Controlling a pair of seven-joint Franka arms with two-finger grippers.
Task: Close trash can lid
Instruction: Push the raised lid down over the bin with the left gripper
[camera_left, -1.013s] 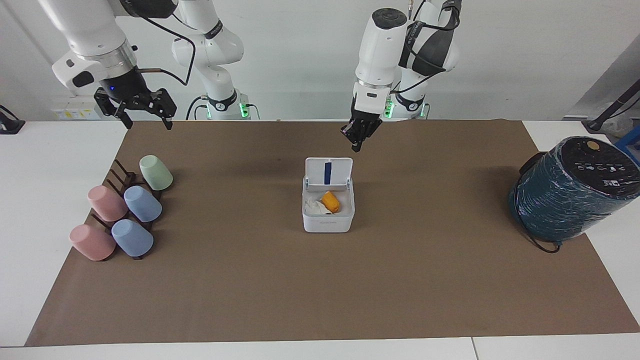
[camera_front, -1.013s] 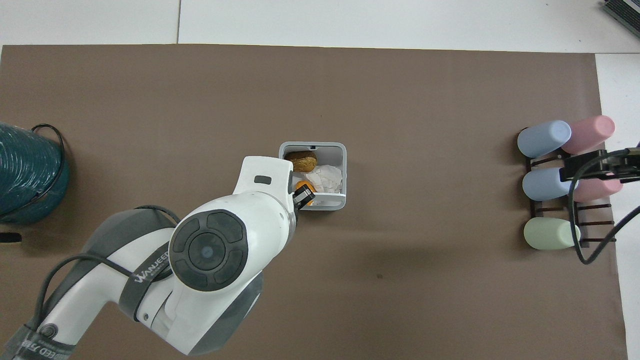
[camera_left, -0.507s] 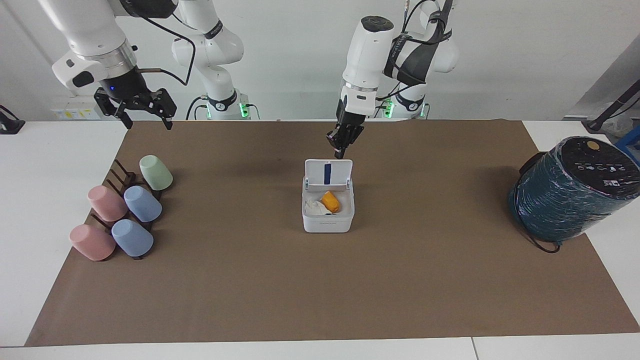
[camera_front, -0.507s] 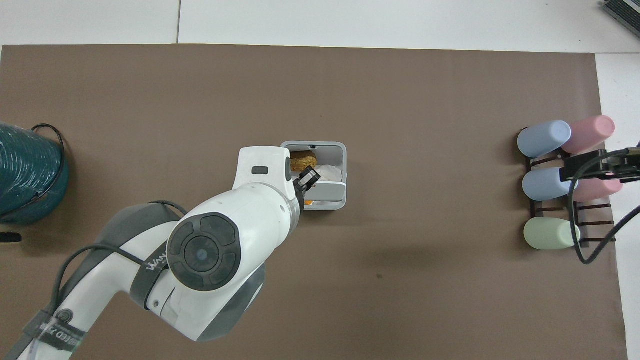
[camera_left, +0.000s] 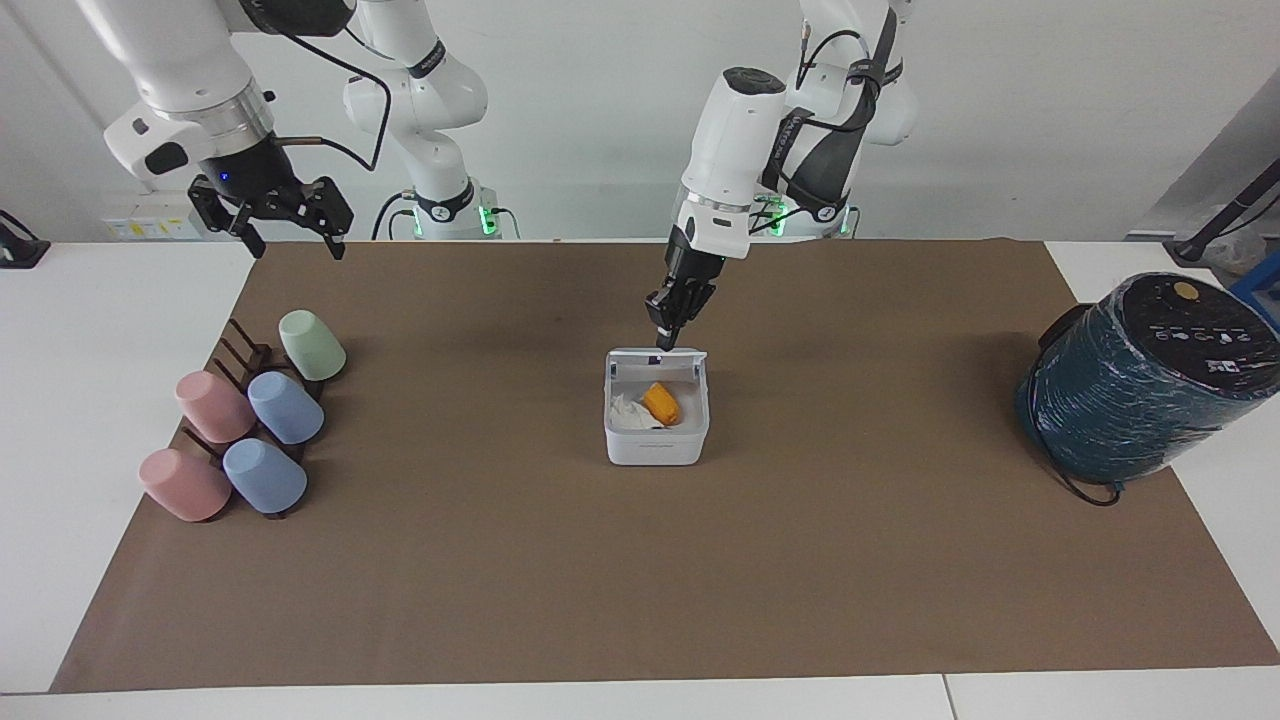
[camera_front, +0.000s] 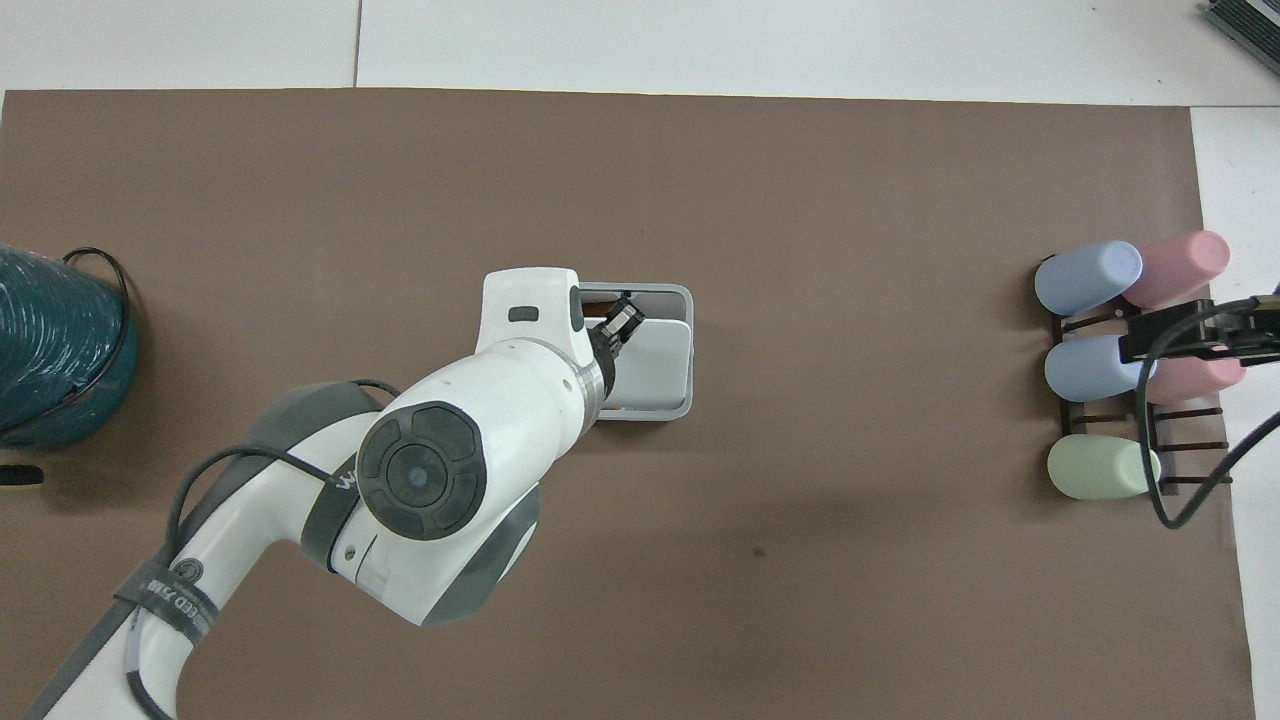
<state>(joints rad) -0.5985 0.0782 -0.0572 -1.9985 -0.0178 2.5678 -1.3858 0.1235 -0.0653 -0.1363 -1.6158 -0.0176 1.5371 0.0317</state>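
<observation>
Pressing on the lid from the hinge end is the step in hand, and the facing view is showing how it is going: the left gripper, fingertips pressed together and pinching nothing, is touching or all but touching the top edge of the lid, which is tipping forward over the trash can at the middle of the brown mat, roughly midway between the two arms' ends. The can's mouth is showing open, with an orange scrap and white crumpled paper lying inside. Doing this well probably means pushing onward and down along the lid's arc, away from the hinge, not straight down, so the light can is not sliding or tipping. The right gripper is waiting in the air over the mat's edge at its own end, above the cup rack, its fingers spread and holding nothing. In the overhead view, the left gripper is sitting over the lid, which is covering most of the opening of the trash can; only a strip of the inside farthest from the robots is showing. Contact looks near the middle of the lid's width, but it would still be wise to be watching for the can twisting. The cups and the teal cylinder are lying well apart from the work.
</observation>
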